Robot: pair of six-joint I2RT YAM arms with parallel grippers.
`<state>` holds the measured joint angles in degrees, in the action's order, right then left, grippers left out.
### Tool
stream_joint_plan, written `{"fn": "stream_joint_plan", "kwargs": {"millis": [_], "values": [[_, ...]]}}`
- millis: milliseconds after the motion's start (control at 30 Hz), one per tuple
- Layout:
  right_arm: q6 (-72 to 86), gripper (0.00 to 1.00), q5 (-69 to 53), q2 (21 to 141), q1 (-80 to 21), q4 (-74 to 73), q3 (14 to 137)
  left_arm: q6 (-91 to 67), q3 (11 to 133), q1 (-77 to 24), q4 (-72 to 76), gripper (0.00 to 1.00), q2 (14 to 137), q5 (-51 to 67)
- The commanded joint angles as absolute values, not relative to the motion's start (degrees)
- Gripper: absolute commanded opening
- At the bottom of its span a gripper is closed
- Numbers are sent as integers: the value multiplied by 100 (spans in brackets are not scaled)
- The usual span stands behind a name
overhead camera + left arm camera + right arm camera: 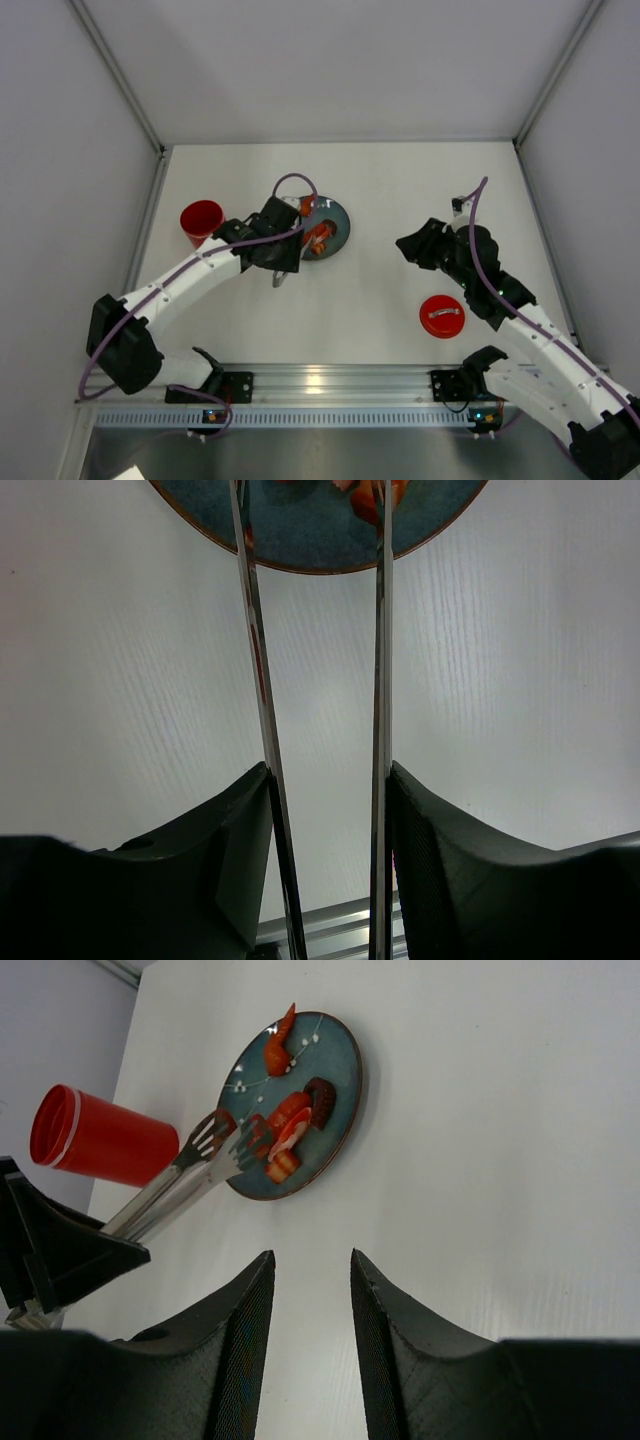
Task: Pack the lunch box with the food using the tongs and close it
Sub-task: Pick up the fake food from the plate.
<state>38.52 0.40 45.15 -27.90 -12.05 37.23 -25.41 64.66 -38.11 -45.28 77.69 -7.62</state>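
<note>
From above, the left end effector held the tongs over the plate. The tub stood just left of it, and the lid lay near the right arm.

In the left wrist view, both tong arms were pinched between its fingers, with the tips out of sight.

In the right wrist view, the right end effector was part-open and empty. The tips sat by the food. Best to straddle 1 piece, squeeze gently, then lift clear of the rim.
</note>
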Motion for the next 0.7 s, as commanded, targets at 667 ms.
{"fn": "stream_joint_plan", "kwargs": {"millis": [667], "values": [[3700,36,211,4412,-2865,-1266,3832,-2733,6917,-3806,-4271,50,8280,-1467]]}}
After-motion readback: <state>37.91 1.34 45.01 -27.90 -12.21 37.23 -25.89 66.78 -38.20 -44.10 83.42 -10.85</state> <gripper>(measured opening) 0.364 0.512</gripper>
